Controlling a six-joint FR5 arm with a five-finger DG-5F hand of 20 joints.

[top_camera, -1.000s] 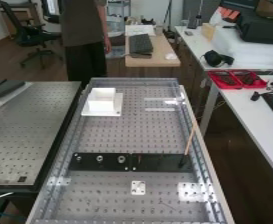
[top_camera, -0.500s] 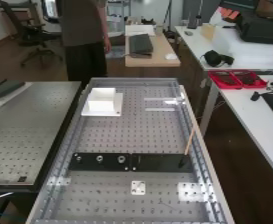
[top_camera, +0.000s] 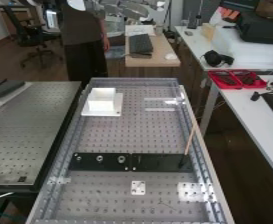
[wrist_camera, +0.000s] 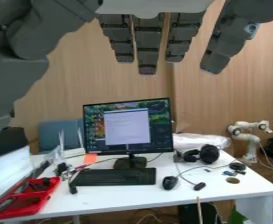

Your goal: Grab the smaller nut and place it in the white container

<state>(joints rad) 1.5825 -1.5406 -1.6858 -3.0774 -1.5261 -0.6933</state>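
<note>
The fingers (wrist_camera: 147, 47) hang open; spread this wide around the near-left smaller nut (top_camera: 79, 158), they could knock the larger nut (top_camera: 100, 158) beside it.

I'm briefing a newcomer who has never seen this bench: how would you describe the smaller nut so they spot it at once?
In the high view, find the long bench full of holes, then the flat black bar lying across it. The smaller nut is leftmost in the row there, visibly smaller than its neighbours, the larger nut and then the bearing.
</note>
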